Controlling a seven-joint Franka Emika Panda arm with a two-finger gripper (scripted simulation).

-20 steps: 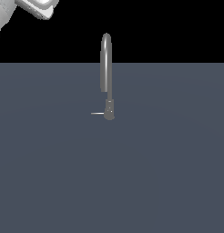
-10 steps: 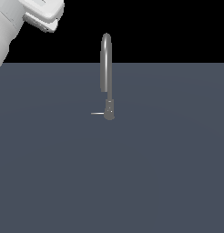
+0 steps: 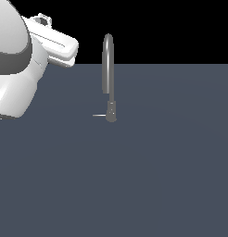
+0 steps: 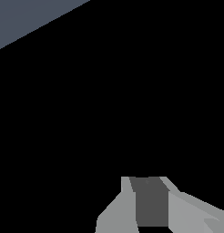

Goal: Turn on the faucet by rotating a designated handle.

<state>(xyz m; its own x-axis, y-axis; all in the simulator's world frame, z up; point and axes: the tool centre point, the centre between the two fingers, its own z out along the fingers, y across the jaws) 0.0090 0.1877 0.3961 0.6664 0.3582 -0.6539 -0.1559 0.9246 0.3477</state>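
Note:
The faucet (image 3: 108,65) stands upright on the dark grey surface in the exterior view, a slim grey gooseneck spout on a short thick base (image 3: 110,113). The handle (image 3: 99,115) is a thin pale rod sticking out from the base toward the exterior view's left. The white robot arm (image 3: 23,60) fills the upper left corner, well apart from the faucet. My gripper's fingers do not show there. In the wrist view my gripper (image 4: 148,182) shows two pale fingers (image 4: 118,209) with a dark pad and no gap between them, holding nothing. Neither faucet nor handle appears in that view.
The flat dark grey surface (image 3: 148,176) spreads around the faucet. A corner of it shows in the wrist view (image 4: 22,18); the rest there is black background.
The arm has swung further into the exterior view from the upper left, toward the faucet. Faucet and handle have not moved.

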